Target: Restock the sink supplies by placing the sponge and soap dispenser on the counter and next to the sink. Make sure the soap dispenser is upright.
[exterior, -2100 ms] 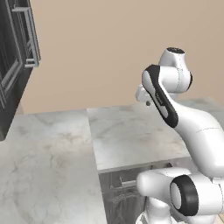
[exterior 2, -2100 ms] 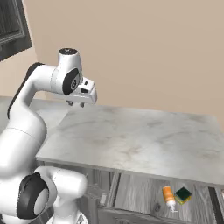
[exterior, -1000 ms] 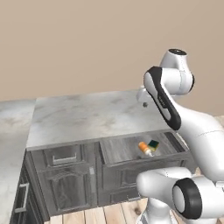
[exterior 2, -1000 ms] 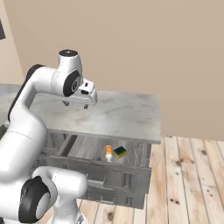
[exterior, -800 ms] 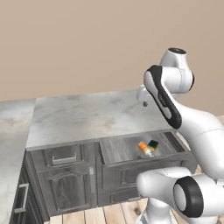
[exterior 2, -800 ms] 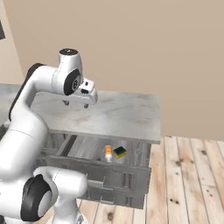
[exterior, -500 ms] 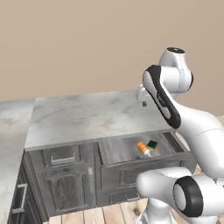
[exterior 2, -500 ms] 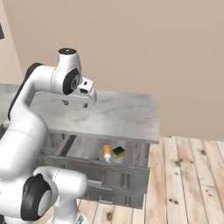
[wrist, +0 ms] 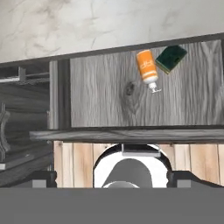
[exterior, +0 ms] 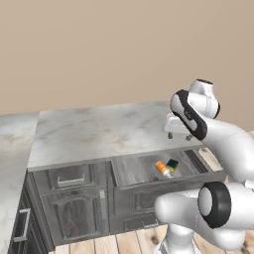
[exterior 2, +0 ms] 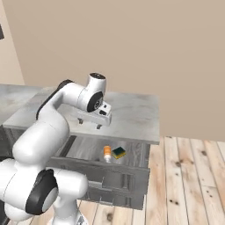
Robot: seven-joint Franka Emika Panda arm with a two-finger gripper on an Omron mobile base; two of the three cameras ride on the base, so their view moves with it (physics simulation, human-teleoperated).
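The orange soap dispenser (wrist: 147,66) lies on its side in an open drawer (wrist: 109,94), nozzle toward the drawer front. Beside it rests the sponge (wrist: 171,57), dark green layer up. Both also appear in the base views: the dispenser (exterior: 161,168) (exterior 2: 107,154) and the sponge (exterior: 172,164) (exterior 2: 118,152). My gripper (exterior: 179,136) (exterior 2: 89,124) hangs open and empty above the drawer, at the front edge of the marbled counter (exterior: 99,130), pointing down. The sink is out of view.
The drawer juts out from the dark grey cabinets (exterior: 69,198) under the counter's right end. The counter ends at a corner (exterior 2: 156,132) on the right, with light wooden floor (exterior 2: 189,176) beyond. A beige wall (exterior: 99,49) stands behind.
The base drove along the counter until the open drawer came into view. Since half a second ago the hand has dropped lower and nearer over the drawer; dispenser and sponge lie unmoved.
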